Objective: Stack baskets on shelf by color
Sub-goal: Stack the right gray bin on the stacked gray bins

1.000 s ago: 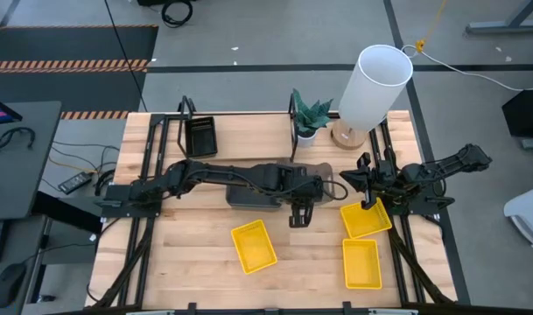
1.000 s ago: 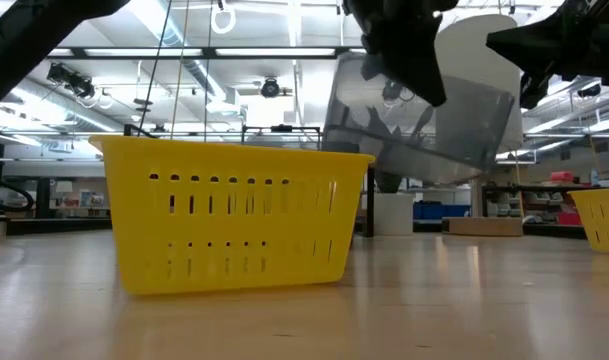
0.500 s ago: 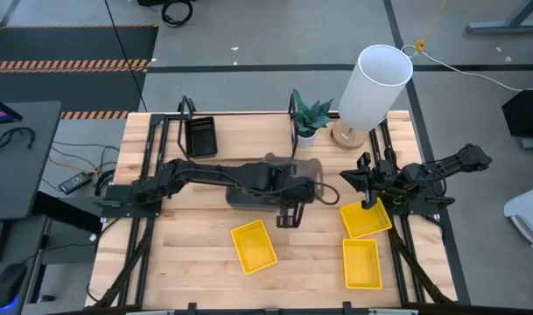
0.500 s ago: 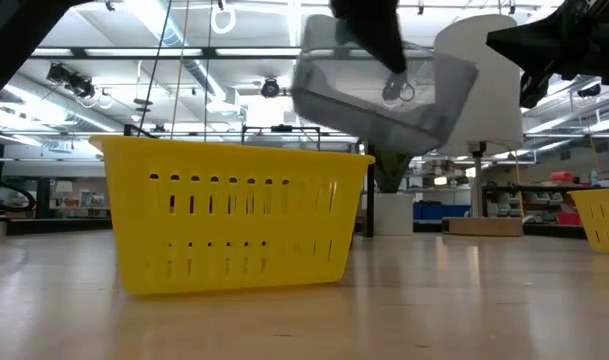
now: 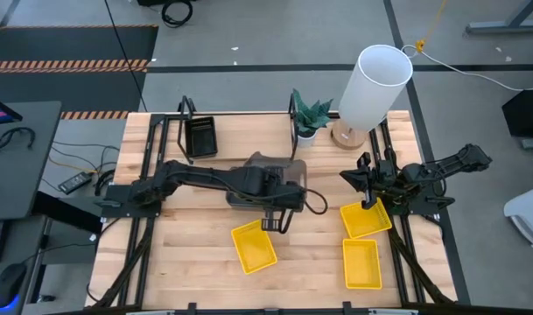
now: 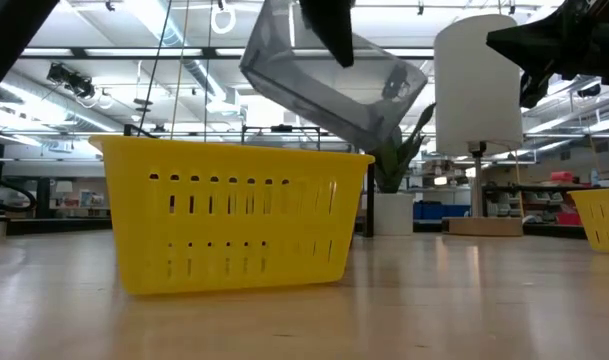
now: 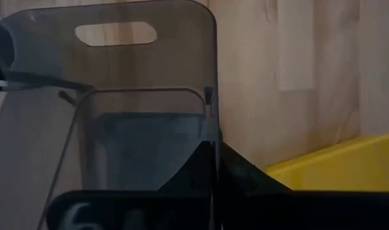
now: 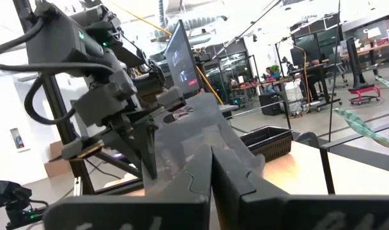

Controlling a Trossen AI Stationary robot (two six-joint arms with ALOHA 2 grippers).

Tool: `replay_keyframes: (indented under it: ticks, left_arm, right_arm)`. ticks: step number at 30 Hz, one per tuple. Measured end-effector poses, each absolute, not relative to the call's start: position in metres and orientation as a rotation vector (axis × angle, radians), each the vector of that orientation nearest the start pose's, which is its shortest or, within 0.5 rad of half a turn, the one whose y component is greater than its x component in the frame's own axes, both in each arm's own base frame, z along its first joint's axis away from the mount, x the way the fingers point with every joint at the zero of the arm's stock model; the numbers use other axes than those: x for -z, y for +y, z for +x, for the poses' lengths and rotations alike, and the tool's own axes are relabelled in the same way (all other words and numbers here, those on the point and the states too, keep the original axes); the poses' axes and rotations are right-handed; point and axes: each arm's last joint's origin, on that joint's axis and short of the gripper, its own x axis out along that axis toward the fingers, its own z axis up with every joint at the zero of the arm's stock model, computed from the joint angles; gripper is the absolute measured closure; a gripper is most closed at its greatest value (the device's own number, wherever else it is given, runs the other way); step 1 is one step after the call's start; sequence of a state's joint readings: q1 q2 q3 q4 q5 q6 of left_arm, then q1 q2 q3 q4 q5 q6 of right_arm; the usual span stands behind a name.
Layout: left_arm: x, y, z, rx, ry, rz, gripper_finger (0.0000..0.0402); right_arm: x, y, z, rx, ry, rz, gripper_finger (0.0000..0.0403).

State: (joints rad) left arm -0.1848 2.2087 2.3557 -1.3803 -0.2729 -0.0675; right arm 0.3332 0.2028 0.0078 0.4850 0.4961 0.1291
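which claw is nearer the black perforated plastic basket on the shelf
Left. The left claw, carrying a dark grey plastic basket mid-table, is nearer the black perforated plastic basket. The right claw sits far across, by a yellow basket.

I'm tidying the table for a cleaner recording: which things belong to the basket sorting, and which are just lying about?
Part of the job:
- grey basket, held in the air by the left gripper
- three yellow baskets
- black basket
- shelf

Just lying about:
- potted plant
- white lamp
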Motion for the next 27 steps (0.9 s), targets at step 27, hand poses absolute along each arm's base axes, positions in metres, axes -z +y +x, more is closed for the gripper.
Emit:
replay_keyframes:
  ticks: [27]
  left_arm:
    - [-0.345,-0.071,0.404,-0.161,1.264,0.293,0.0393]
  right_arm:
    - [-0.195,0.021,0.102,0.145,-0.276,0.245,0.0391]
